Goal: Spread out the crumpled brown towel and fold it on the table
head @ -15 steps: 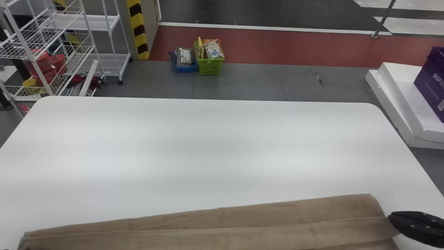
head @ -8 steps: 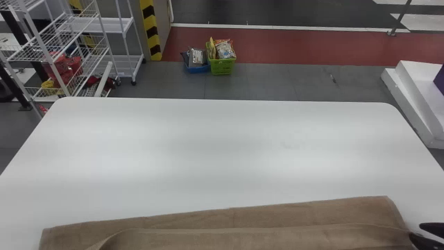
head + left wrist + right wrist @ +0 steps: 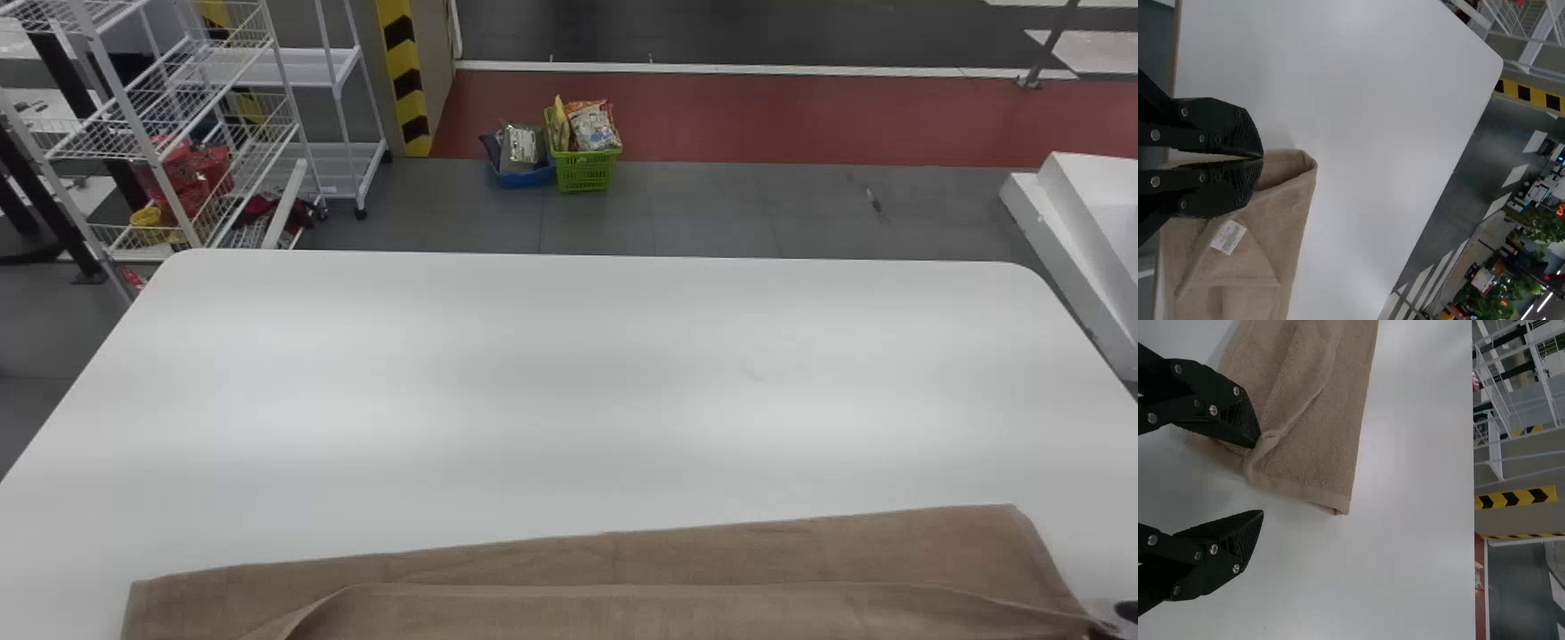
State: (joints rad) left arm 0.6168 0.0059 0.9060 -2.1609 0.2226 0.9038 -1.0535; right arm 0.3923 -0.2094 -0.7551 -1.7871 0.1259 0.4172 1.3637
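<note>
White wire rack [image 3: 133, 116]: stands on the floor beyond the tabletop's far left corner, with red items [image 3: 206, 173] on a lower shelf.
Left gripper [image 3: 1263, 158]: closed on the towel's left end, its fingertips together at the edge of the cloth.
Cloth label [image 3: 1228, 237]: a small white tag on the towel, close to the left gripper.
Yellow-and-black striped pillar [image 3: 404, 80]: rises behind the tabletop, just right of the rack.
Blue basket [image 3: 524, 178]: sits on the grey floor beyond the tabletop, holding a silvery packet [image 3: 522, 148].
Green basket [image 3: 584, 173]: touches the blue one on its right, filled with snack bags [image 3: 592, 126].
Brown towel [image 3: 622, 613]: lies in a long, wide band along the near side of the tabletop, running past the bottom of the head view. An upper layer is folded over the lower one, which sticks out along the far side. Near the left end, the upper layer lifts into a slanting flap.
White tabletop [image 3: 569, 373]: broad and smooth, with rounded far corners.
White stepped block [image 3: 1062, 227]: on the floor past the tabletop's right side.
Right gripper [image 3: 1116, 620]: at the towel's right end, fingers spread well apart, one fingertip against the folded layer.
</note>
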